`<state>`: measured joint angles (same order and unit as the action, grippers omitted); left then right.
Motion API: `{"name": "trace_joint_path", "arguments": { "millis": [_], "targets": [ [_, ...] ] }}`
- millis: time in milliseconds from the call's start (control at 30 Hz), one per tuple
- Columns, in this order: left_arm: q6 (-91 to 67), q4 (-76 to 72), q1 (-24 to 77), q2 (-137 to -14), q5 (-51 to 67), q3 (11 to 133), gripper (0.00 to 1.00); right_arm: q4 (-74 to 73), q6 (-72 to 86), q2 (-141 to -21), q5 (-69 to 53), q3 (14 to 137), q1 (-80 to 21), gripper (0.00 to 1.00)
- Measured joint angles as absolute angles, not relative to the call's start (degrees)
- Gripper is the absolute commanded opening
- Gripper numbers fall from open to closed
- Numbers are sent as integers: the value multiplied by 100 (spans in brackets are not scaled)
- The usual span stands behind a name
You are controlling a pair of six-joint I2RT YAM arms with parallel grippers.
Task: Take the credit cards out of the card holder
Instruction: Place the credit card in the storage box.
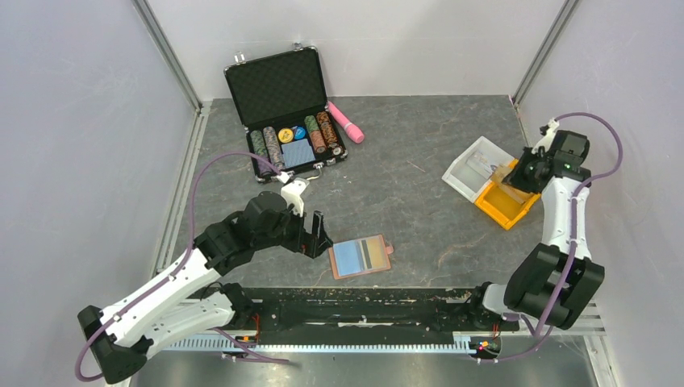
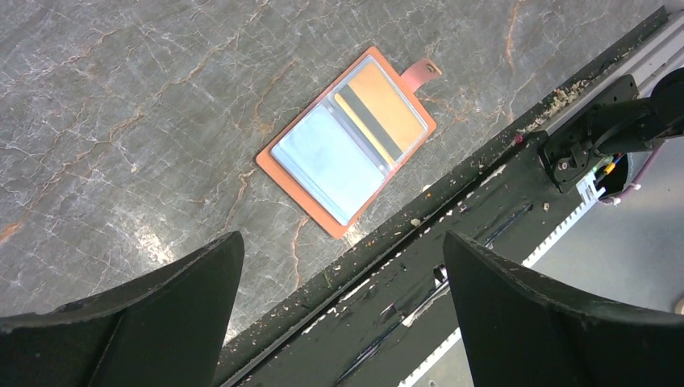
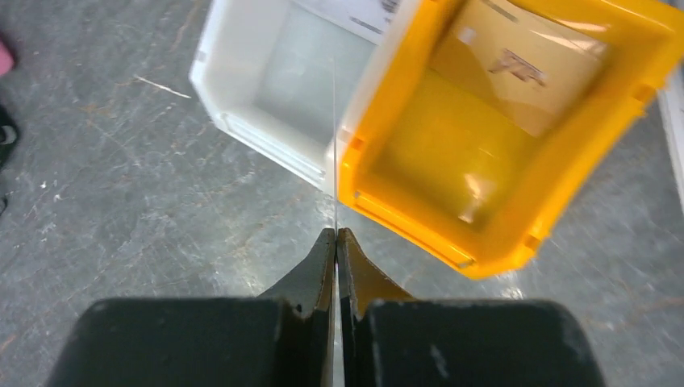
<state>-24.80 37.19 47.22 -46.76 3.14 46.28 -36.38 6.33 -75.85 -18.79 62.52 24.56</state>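
Observation:
The brown card holder (image 1: 360, 256) lies open on the table near the front edge, tab to the right. It also shows in the left wrist view (image 2: 348, 143), with a light blue pocket and an orange-yellow credit card (image 2: 389, 109) with a dark stripe tucked in its right half. My left gripper (image 2: 343, 242) is open and empty, just left of the holder and above it. My right gripper (image 3: 335, 232) is shut on a thin card (image 3: 333, 145), seen edge-on, held over the seam between a white bin and a yellow bin. A tan card (image 3: 516, 56) lies in the yellow bin.
The yellow bin (image 1: 506, 208) and white bin (image 1: 472, 171) sit at the right. An open black poker chip case (image 1: 282, 109) and a pink object (image 1: 345, 121) stand at the back. A black rail (image 1: 363, 306) runs along the table's front edge.

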Motion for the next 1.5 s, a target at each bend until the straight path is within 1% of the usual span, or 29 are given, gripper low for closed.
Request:
{"name": "trace_joint_path", "arguments": {
  "millis": [233, 467, 733, 867, 1333, 1400, 1467, 1500],
  "targets": [
    [-2480, 3715, 4722, -4482, 403, 4584, 100, -4344, 462, -7911, -1385, 6877, 2801, 0],
    [-2480, 3717, 4722, -4499, 513, 4567, 100, -4611, 462, -8333, -1144, 7057, 2954, 0],
    [-2482, 3717, 4722, -4421, 493, 4556, 100, -4678, 454, -9045, -1245, 7520, 3030, 0],
    [-2480, 3721, 4722, -4362, 456, 4556, 100, -4689, 445, -9319, -1487, 7658, 3057, 0],
    [-2480, 3721, 4724, -4357, 290, 4556, 100, -4727, 399, -9996, -1868, 8093, 3177, 0],
    [-2480, 3721, 4722, -4377, 287, 4556, 100, -4727, 384, -10092, -1920, 8202, 3218, 3],
    [-2480, 3721, 4724, -4423, 287, 4556, 100, -4720, 355, -10160, -1975, 8272, 3249, 12],
    [-2480, 3721, 4722, -4453, 287, 4556, 100, -4720, 340, -10189, -1997, 8296, 3249, 14]
  ]
}}
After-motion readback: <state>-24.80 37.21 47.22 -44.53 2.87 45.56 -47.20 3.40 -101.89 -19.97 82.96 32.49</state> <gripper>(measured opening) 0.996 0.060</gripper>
